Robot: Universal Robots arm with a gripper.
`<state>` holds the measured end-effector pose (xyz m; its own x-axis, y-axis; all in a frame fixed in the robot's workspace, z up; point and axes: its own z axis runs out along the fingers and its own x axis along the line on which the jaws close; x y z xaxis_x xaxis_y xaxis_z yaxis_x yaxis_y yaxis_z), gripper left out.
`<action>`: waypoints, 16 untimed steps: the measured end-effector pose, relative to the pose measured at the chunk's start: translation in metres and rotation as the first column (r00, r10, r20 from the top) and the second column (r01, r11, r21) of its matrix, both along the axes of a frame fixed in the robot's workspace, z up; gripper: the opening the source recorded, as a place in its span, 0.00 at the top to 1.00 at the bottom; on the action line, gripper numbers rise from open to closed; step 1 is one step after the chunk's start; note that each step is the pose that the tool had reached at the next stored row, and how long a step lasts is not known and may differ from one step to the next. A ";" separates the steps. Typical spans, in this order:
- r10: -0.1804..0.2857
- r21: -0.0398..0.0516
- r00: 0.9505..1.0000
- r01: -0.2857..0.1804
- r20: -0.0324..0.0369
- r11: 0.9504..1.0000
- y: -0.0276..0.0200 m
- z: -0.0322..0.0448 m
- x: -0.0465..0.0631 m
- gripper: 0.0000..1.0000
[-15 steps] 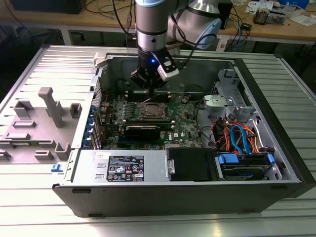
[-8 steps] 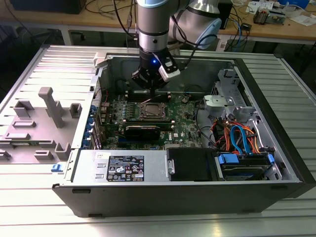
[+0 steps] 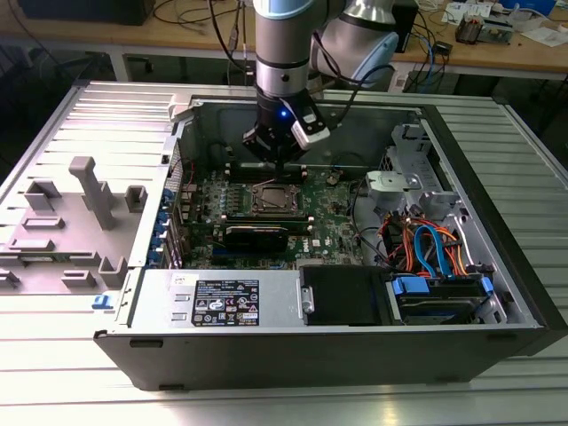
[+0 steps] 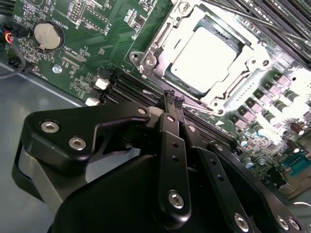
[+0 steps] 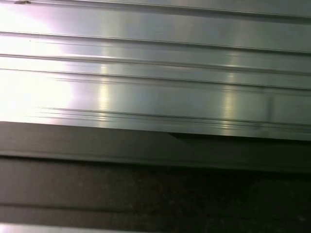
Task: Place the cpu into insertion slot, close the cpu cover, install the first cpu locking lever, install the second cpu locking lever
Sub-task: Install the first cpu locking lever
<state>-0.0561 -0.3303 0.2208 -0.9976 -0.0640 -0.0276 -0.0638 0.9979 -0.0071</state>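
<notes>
Black fingers [image 4: 171,141] of the hand [image 4: 172,99] are pressed together and pinch nothing. Their tips point down at the green board [image 4: 87,53], just beside the insertion slot [image 4: 187,86]. The cpu [image 4: 206,58] lies flat in that slot, and the cpu cover [image 4: 161,41] is down around it. In the exterior view the arm [image 3: 282,53] drops straight down into the open computer case [image 3: 266,355], which lies on its side on the ribbed metal table [image 3: 284,404].
</notes>
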 end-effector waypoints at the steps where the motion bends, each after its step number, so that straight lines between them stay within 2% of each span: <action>1: 0.000 0.000 1.000 0.000 0.000 1.000 0.0000 -0.0007 0.001 0.89; 16: 0.000 0.000 1.000 0.000 0.000 1.000 0.0000 -0.0136 0.007 0.89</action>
